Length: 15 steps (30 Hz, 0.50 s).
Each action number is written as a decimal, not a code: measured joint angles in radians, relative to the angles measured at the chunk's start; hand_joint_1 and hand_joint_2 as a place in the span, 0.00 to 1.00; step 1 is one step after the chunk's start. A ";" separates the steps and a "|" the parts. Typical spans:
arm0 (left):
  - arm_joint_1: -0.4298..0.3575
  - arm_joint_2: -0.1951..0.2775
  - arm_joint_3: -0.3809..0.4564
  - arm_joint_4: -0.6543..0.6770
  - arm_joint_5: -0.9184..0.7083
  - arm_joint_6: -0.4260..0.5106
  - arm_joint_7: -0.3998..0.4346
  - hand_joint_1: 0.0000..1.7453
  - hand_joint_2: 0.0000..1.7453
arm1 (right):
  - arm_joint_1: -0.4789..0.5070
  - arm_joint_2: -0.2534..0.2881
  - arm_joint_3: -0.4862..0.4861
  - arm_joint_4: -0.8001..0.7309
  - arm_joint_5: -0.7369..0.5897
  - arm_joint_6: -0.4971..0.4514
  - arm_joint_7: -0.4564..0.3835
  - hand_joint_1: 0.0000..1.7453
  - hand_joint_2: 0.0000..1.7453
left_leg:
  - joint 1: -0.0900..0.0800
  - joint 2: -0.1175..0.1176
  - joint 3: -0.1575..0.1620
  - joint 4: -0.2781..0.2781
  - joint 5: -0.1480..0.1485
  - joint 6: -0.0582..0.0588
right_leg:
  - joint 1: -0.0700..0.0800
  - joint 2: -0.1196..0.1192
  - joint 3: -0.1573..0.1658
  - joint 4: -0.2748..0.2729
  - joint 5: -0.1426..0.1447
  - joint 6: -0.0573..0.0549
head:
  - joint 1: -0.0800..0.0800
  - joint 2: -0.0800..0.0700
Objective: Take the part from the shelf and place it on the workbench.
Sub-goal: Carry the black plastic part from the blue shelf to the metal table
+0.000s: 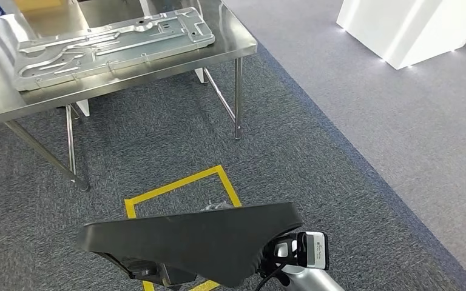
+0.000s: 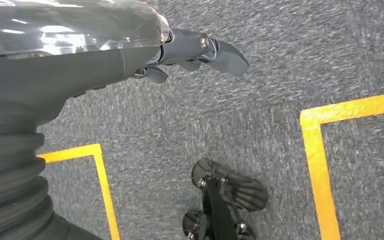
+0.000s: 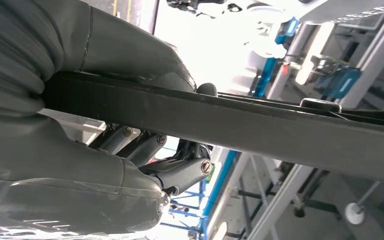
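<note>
The black part [image 1: 194, 239] was held low in front of the robot, flat and roughly level, well short of the steel counter [image 1: 243, 43] that stood ahead across the grey carpet [image 1: 176, 145]. In the right wrist view the right hand [image 3: 145, 165] gripped the part's edge, its thumb lying over one face and its darker fingers [image 3: 180, 170] curled against the other, so the slab was clamped between them; a flat hold of that kind probably kept the wide piece from swinging while it was carried. The right forearm, with a small camera module [image 1: 312, 250] at the wrist, reached in under the part on the side away from the counter. The left hand [image 2: 190, 55] hung over the carpet with its fingers curled loosely inward and nothing between them, pointed down toward the floor rather than toward the counter, which suggests the part's weight rested on the right hand alone. On the counter lay a large embossed metal plate [image 1: 112, 45], covering part of its top and leaving bare steel behind it and at the left end, so a landing spot for the part would need choosing with care. Between the counter and the robot a yellow taped rectangle [image 1: 182, 185] marked the carpet, likely the standing place for the set-down; the part partly hid its near side. The delivery looked about half finished, with the approach and release not yet done.
</note>
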 joint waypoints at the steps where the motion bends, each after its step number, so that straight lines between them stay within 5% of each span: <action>1: -0.002 0.004 0.000 0.000 0.000 -0.002 -0.001 0.00 1.00 | 0.000 0.001 -0.001 -0.003 0.002 0.001 0.000 1.00 1.00 | -0.002 0.028 -0.014 0.031 -0.018 -0.005 | -0.002 -0.014 0.006 -0.006 0.001 -0.006 | 0.000 0.000; 4: -0.011 0.011 0.000 0.000 0.000 -0.009 -0.006 0.00 1.00 | 0.005 0.004 -0.002 -0.004 0.007 0.001 0.000 1.00 1.00 | 0.003 0.092 -0.103 0.209 -0.099 -0.019 | 0.002 -0.058 0.014 -0.009 -0.006 -0.015 | 0.000 0.000; 6: -0.010 0.012 0.000 0.000 0.000 -0.015 -0.009 0.00 1.00 | 0.007 0.004 -0.002 -0.004 0.011 0.000 0.000 1.00 1.00 | 0.007 0.102 -0.125 0.246 -0.095 -0.024 | 0.003 -0.085 0.018 -0.008 -0.012 -0.014 | 0.000 0.000; 10: -0.010 0.017 -0.001 0.000 0.000 -0.031 -0.015 0.00 1.00 | 0.007 0.004 -0.002 -0.004 0.011 -0.006 0.000 1.00 1.00 | 0.006 0.127 -0.003 0.011 0.014 -0.014 | 0.004 -0.118 0.033 -0.005 -0.026 0.003 | 0.000 0.000; 13: -0.004 0.019 -0.001 0.000 0.000 -0.044 -0.018 0.00 1.00 | 0.007 0.004 -0.004 -0.006 0.000 -0.006 0.000 1.00 1.00 | -0.003 0.125 0.010 -0.022 0.017 0.007 | 0.008 -0.127 0.035 -0.005 -0.028 0.017 | 0.000 0.000; 15: -0.003 0.019 -0.001 0.000 0.000 -0.050 -0.019 0.00 1.00 | 0.007 0.005 -0.005 -0.010 -0.001 -0.002 0.000 1.00 1.00 | 0.001 0.122 0.012 -0.025 0.018 0.019 | 0.006 -0.107 0.033 0.004 -0.038 0.028 | 0.000 0.000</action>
